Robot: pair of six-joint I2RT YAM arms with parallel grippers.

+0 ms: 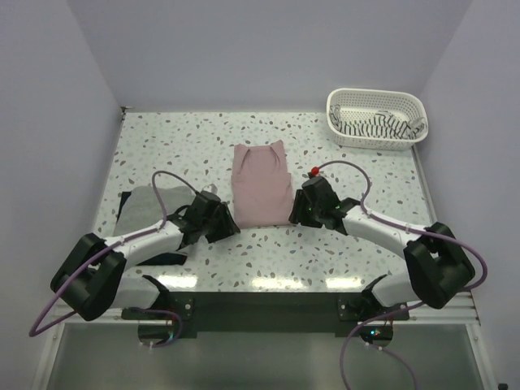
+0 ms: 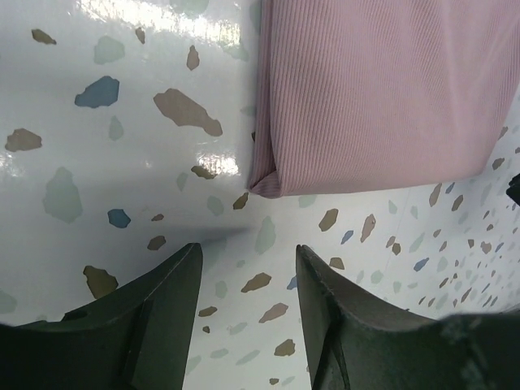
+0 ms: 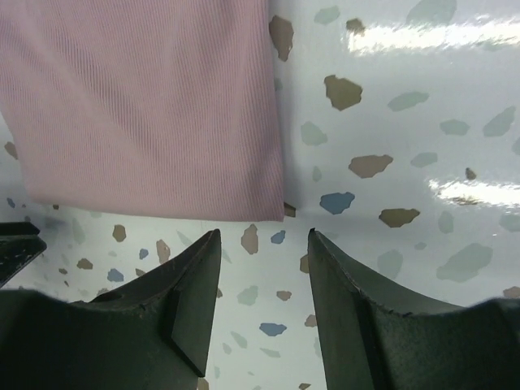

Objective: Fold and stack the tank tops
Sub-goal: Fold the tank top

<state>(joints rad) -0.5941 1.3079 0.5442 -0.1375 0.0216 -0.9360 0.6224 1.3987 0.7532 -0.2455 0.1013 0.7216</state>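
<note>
At the middle of the white speckled tabletop (image 1: 357,179): dusty pink ribbed tank top (image 1: 261,185), spread out unfolded, lying flat. Just beside its near-left corner, left tool (image 1: 230,223), jaws fairly wide, gripping nothing, clear of the cloth. Beside the near-right corner, right tool (image 1: 295,218), likewise parted and empty. Left: light grey tank top (image 1: 150,207) lying over a dark top (image 1: 124,203). Far right: black-and-white striped top (image 1: 375,124), bunched inside a white plastic lattice basket (image 1: 337,101).

Left gripper (image 2: 248,260) and right gripper (image 3: 264,240) hover low, jaws apart.
</note>
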